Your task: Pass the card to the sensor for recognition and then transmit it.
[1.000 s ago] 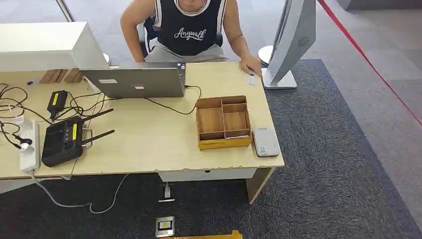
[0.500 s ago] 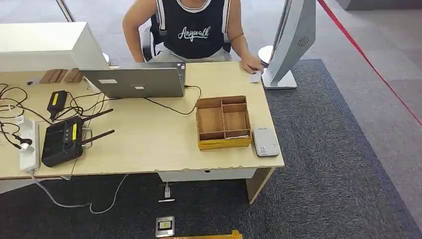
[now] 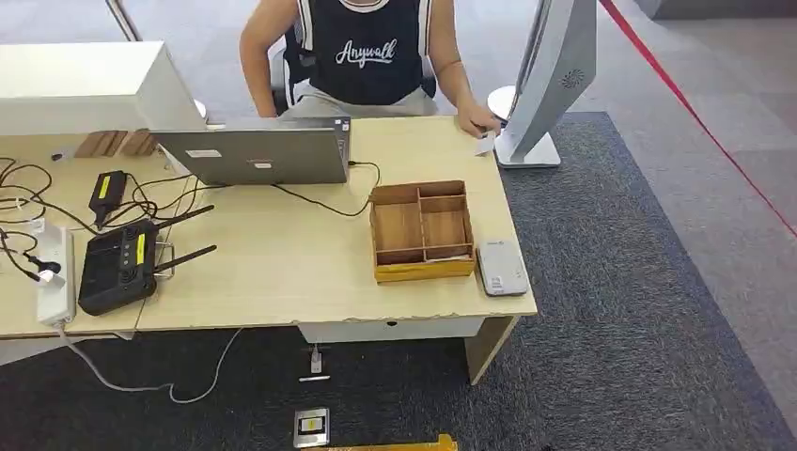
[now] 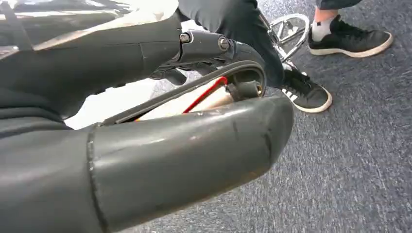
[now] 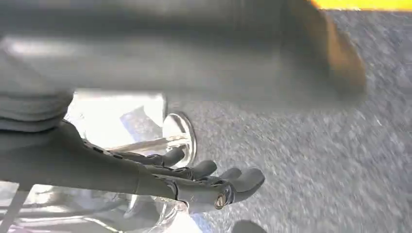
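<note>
A person's hand (image 3: 476, 119) is holding the card (image 3: 485, 144) at upper centre; the sensor (image 3: 501, 267) is lying lower right. Both robot hands (image 4: 160, 160) (image 5: 204, 187) are hanging spread, holding nothing.

You see a pale wooden counter (image 3: 282, 272) standing on dark grey carpet (image 3: 639, 310); right of the counter, a red barrier strap stretches above it.

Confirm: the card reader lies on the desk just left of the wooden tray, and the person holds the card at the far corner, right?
Not quite. The head view shows the card reader just right of the wooden tray, near the desk edge. The person's hand does hold the card at the far corner.
</note>
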Tool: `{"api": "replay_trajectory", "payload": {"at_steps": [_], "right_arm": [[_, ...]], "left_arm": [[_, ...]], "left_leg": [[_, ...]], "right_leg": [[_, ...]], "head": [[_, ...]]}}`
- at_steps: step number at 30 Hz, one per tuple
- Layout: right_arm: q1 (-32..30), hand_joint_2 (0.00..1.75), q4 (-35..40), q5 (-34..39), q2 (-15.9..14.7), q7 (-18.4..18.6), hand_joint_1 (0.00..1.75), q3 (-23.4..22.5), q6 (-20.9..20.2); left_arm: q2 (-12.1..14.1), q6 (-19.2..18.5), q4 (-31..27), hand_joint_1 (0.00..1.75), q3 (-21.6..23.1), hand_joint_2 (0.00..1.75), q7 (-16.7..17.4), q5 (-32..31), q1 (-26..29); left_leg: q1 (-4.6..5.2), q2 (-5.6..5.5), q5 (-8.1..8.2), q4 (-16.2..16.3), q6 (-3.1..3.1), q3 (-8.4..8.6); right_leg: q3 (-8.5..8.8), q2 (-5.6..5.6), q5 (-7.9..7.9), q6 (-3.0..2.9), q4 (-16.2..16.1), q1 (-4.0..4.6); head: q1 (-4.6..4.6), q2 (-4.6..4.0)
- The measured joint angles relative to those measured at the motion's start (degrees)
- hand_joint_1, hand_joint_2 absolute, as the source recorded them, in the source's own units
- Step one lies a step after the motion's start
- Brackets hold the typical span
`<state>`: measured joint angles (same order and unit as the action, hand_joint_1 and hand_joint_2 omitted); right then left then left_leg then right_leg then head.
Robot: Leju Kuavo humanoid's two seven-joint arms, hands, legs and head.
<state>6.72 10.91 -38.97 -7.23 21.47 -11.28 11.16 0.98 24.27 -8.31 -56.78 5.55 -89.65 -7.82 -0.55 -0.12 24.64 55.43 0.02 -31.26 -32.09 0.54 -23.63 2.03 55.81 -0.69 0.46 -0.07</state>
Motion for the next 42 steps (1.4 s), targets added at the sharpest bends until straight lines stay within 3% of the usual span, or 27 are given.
{"api": "replay_trajectory", "payload": {"at_steps": [3,7,13,27,33,35,42], "right_arm": [[1.7,1.75,0.7,0.9,-1.8,-1.0,0.00,0.0,3.2],[6.1,1.75,2.0,-0.7,-6.1,-1.1,0.00,0.0,4.0],[15.1,1.75,6.3,-4.3,-12.5,2.3,0.00,2.9,0.4],[31.8,1.75,15.9,-7.6,-19.6,7.0,0.00,15.6,-1.0],[33.2,1.75,19.8,-6.6,-21.1,6.9,0.00,19.7,1.4],[34.9,1.75,22.1,-6.6,-21.8,6.8,0.00,21.5,3.3],[41.2,1.75,35.1,-5.0,-24.2,7.7,0.00,26.9,3.3]], "left_arm": [[0.0,-0.9,0.0,0.00,0.2,0.00,1.0,-0.3,0.0],[0.1,-0.2,0.0,0.00,0.5,0.00,-0.5,-0.2,0.0],[0.6,0.3,0.0,0.00,0.9,0.00,-3.0,0.2,-0.2],[1.3,-0.2,0.0,0.00,0.9,0.00,-2.5,0.1,-0.2],[1.4,-0.2,0.0,0.00,0.9,0.00,-2.5,0.2,-0.1],[1.4,-0.2,0.0,0.00,0.9,0.00,-2.9,0.2,-0.1],[1.3,-0.1,0.0,0.00,0.9,0.00,-3.9,-0.3,-0.1]], "left_leg": [[0.02,0.01,0.00,0.0,0.00,-0.01],[0.12,0.03,-0.05,0.0,0.06,-0.02],[0.21,0.09,-0.21,0.0,0.14,-0.04],[0.23,0.00,-0.34,0.0,0.14,-0.19],[0.26,-0.07,-0.34,0.0,0.14,-0.32],[0.31,-0.02,-0.34,0.0,0.14,-0.34],[0.29,-0.03,-0.42,0.0,0.16,-0.38]], "right_leg": [[0.00,-0.01,0.04,0.03,0.0,-0.02],[-0.01,-0.01,0.12,0.10,0.0,-0.11],[-0.09,-0.03,0.28,0.16,0.0,-0.21],[-0.19,0.01,0.35,0.22,0.1,-0.24],[-0.23,0.03,0.35,0.23,0.1,-0.26],[-0.35,0.01,0.41,0.22,0.1,-0.29],[-0.37,0.02,0.42,0.23,0.1,-0.28]], "head": [[0.04,0.00],[0.04,0.00],[0.02,0.00],[0.04,0.00],[0.04,0.00],[0.00,0.00],[0.04,0.00]]}}
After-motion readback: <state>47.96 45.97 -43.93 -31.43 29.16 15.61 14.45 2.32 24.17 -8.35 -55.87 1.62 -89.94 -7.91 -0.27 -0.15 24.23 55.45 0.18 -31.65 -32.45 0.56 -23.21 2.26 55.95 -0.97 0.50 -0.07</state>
